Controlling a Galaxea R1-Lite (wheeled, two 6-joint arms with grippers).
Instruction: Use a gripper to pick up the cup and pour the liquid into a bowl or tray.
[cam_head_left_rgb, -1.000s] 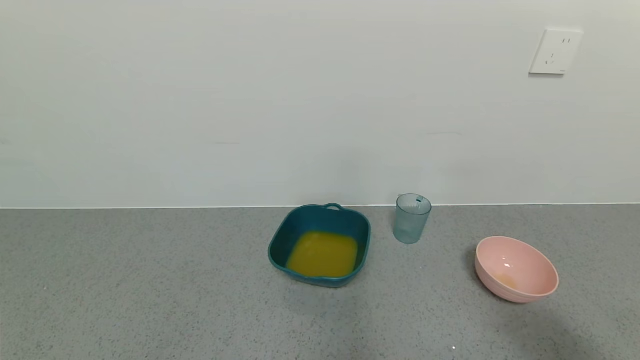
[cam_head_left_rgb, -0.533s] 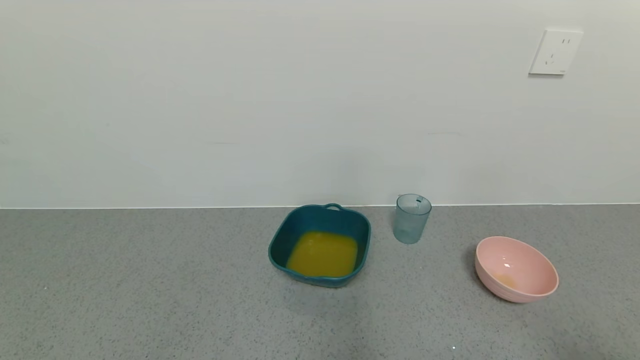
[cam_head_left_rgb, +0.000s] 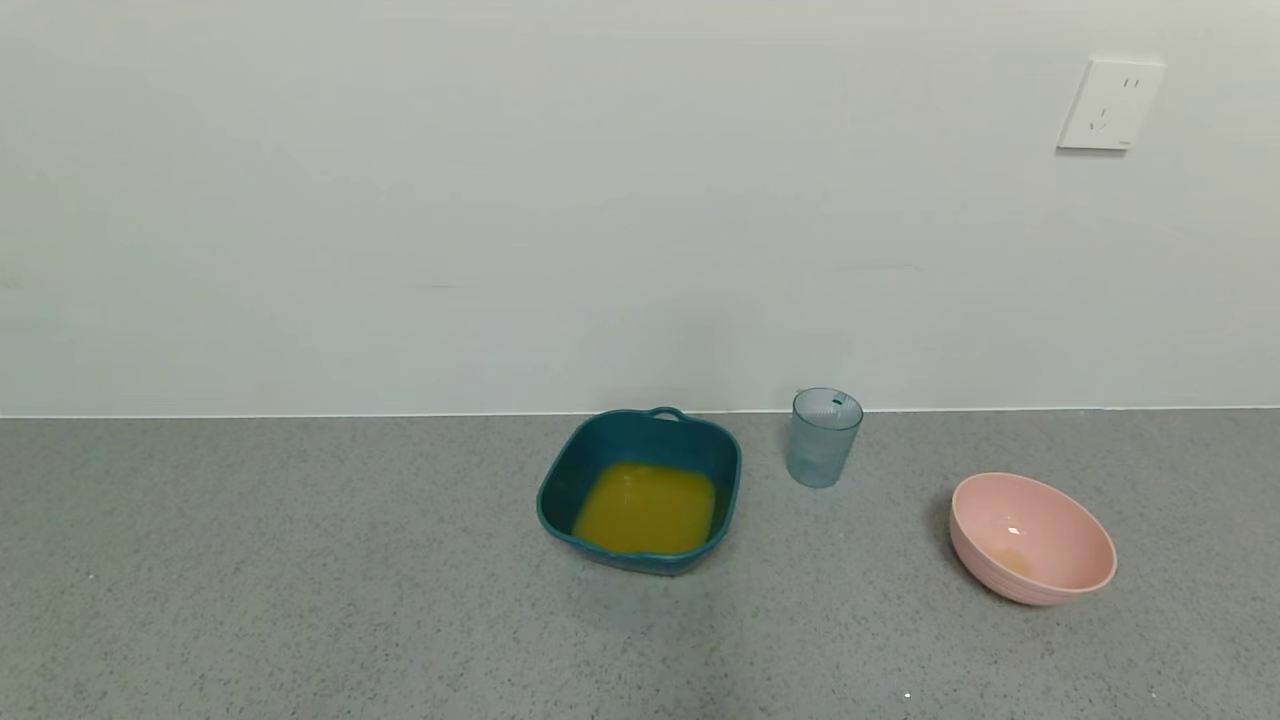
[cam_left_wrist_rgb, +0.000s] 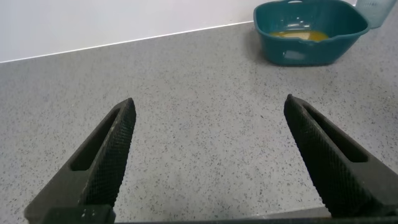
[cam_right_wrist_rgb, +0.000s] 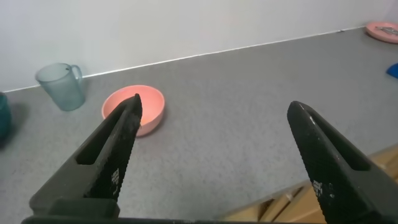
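Observation:
The blue-grey ribbed cup (cam_head_left_rgb: 824, 437) stands upright and looks empty near the wall, to the right of the dark teal tray (cam_head_left_rgb: 640, 490). The tray holds orange-yellow liquid (cam_head_left_rgb: 646, 508). Neither gripper shows in the head view. My left gripper (cam_left_wrist_rgb: 208, 112) is open and empty over bare counter, with the tray (cam_left_wrist_rgb: 309, 31) far off. My right gripper (cam_right_wrist_rgb: 214, 109) is open and empty over the counter near its front edge, with the cup (cam_right_wrist_rgb: 61, 86) far off.
A round pink bowl (cam_head_left_rgb: 1032, 538) sits right of the cup, with a faint orange trace inside; it also shows in the right wrist view (cam_right_wrist_rgb: 149, 106). A white wall socket (cam_head_left_rgb: 1110, 103) is at the upper right. A pink plate (cam_right_wrist_rgb: 382, 29) lies far along the counter.
The shadow at the lower right of the counter has faded away. The cup, tray and bowl have not moved.

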